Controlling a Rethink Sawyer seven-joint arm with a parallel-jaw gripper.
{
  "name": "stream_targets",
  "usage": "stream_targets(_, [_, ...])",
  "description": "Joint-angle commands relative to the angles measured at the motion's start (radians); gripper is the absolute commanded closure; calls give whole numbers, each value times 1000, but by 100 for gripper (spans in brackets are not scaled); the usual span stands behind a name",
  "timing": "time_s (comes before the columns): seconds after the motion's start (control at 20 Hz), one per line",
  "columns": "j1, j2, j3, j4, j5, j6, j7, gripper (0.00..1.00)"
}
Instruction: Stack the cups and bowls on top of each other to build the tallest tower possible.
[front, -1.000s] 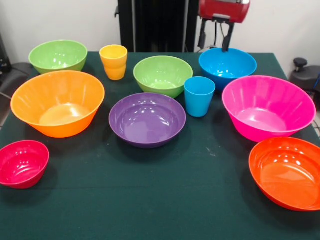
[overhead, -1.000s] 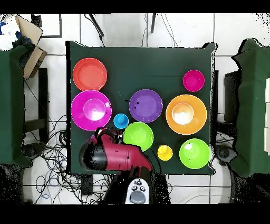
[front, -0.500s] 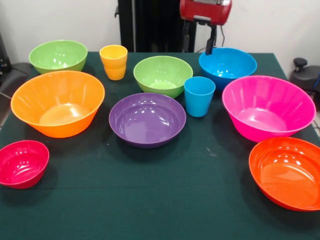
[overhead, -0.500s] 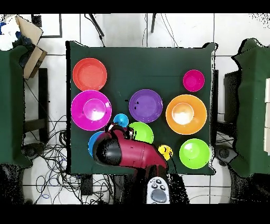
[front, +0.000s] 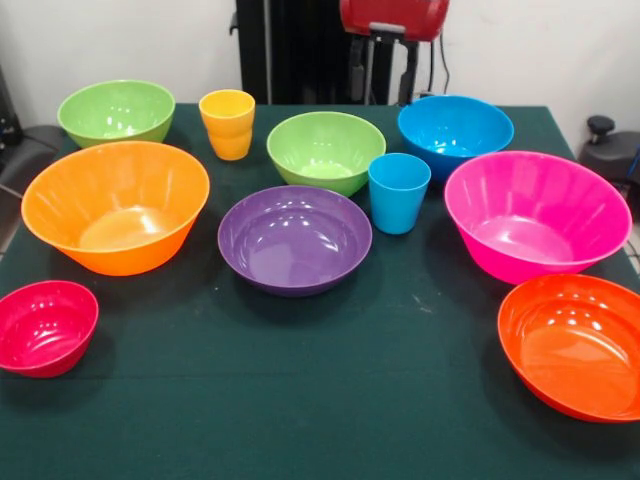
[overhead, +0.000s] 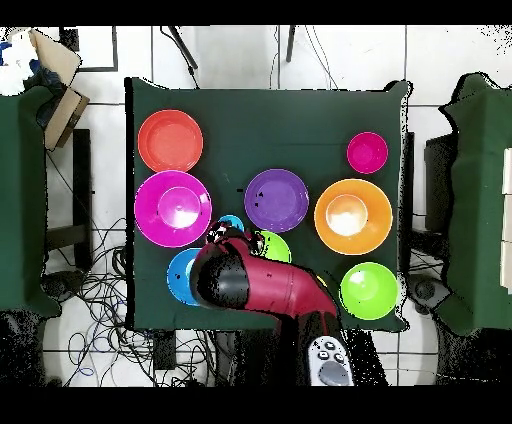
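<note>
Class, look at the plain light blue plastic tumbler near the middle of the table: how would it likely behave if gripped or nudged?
The plain light blue plastic tumbler looks thin-walled, so probably light and stiff. Its glossy sides may slip under a pinch. Standing tall on a narrower base, it would likely tip if pushed near the rim.

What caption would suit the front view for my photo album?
Eight colourful bowls and two cups sit unstacked on a green table as the gripper hangs behind.

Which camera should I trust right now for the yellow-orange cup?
The front view. There the yellow-orange cup stands fully visible, upright and empty, between the two green bowls, with its stepped body clear. In the overhead view the arm hides it almost entirely, so you cannot judge its position from there.
</note>
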Motion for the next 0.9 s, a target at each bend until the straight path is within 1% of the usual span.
stream_targets(0.05, [-138,-30,187,121,-98,146,-102,0])
stream_targets(0.25, [-198,-35,202,139,-144,148,-106,0])
stream_targets(0.35, [-209,-38,197,141,-163,153,-98,0])
stream_targets(0.6, [-191,-16,168,108,-191,129,-45,0])
stream_targets(0.75, [-194,4,181,85,-198,127,-36,0])
stream_targets(0.9, [-201,1,194,83,-193,137,-31,0])
